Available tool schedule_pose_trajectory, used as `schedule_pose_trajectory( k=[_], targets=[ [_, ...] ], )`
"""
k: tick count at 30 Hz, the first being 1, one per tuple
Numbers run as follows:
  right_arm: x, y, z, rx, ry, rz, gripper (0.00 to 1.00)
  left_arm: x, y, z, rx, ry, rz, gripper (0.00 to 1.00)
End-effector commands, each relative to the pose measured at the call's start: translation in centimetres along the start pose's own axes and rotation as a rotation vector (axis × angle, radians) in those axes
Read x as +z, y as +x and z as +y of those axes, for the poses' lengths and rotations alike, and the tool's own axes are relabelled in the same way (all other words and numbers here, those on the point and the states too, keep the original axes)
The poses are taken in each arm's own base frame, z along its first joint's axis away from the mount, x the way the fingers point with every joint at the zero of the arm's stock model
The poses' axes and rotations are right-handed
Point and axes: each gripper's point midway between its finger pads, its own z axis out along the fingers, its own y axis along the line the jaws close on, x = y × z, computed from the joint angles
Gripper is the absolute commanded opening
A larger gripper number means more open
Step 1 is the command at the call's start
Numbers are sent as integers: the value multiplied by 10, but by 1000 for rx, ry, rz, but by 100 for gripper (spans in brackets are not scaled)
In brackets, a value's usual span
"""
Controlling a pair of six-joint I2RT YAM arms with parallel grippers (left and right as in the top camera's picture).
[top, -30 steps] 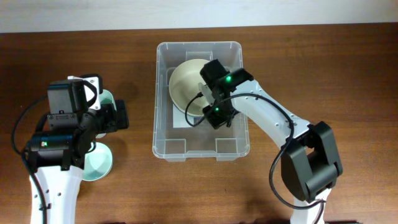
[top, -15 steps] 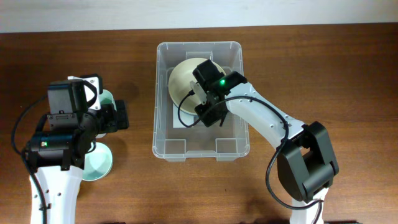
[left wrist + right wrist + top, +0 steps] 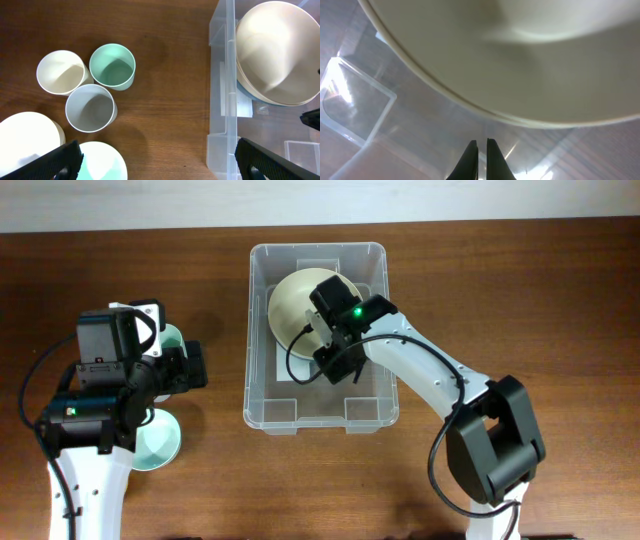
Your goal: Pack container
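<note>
Overhead: the container (image 3: 322, 420) sits mid-table, its long axis running away from the robot. The right gripper (image 3: 333, 368) is inside it, on the near side of the cream bowl (image 3: 295, 305); the left gripper (image 3: 196, 366) hangs well off to the left.
Left wrist: its fingers are spread wide above the cups (image 3: 91, 106).
Right wrist: fingers pressed together, empty, with the bowl's rim just ahead
</note>
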Motion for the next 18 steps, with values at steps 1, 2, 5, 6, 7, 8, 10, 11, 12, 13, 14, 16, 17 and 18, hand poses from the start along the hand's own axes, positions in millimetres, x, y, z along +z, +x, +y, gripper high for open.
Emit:
schedule_pose_trajectory(
  k=[1, 2, 5, 6, 7, 8, 10, 11, 12, 13, 14, 16, 17, 18],
  targets=[
    [-61, -17, -8, 43, 81, -149, 4, -3, -5, 3, -9, -11, -12, 100],
    [-94, -23, -26, 144, 150, -234, 4, -3, -5, 3, -9, -11, -12, 99],
    [-150, -24, -64, 353, 228, -382, 11, -3, -5, 3, -9, -11, -11, 100],
    [-171, -22, -79, 421, 231, -438, 26, -3, -5, 3, -10, -11, -9, 100],
    [-187, -19, -91, 479, 232, -482, 75, -3, -5, 3, -10, -11, -9, 100],
    [-202, -13, -106, 530, 241, -519, 99, -3, -5, 3, -10, -11, -9, 100],
    [-223, 0, -131, 593, 268, -559, 99, -3, -5, 3, -10, -11, -10, 100],
    [-231, 10, -146, 622, 281, -563, 99, -3, -6, 3, -9, -11, -13, 99],
    [-236, 27, -163, 673, 284, -548, 99, -3, -6, 3, -9, -11, -16, 100],
    [-236, 37, -173, 706, 282, -533, 99, -3, -6, 5, -10, -22, -17, 99],
    [-235, 48, -182, 744, 277, -509, 99, -3, -7, 7, -10, -34, -18, 99],
    [-230, 71, -196, 815, 246, -458, 99, -1, -10, 10, -16, -53, -24, 99],
    [-228, 78, -198, 838, 231, -440, 99, 1, -12, 10, -19, -54, -27, 97],
    [-226, 87, -202, 866, 213, -418, 99, 4, -14, 10, -28, -54, -26, 94]
  ],
)
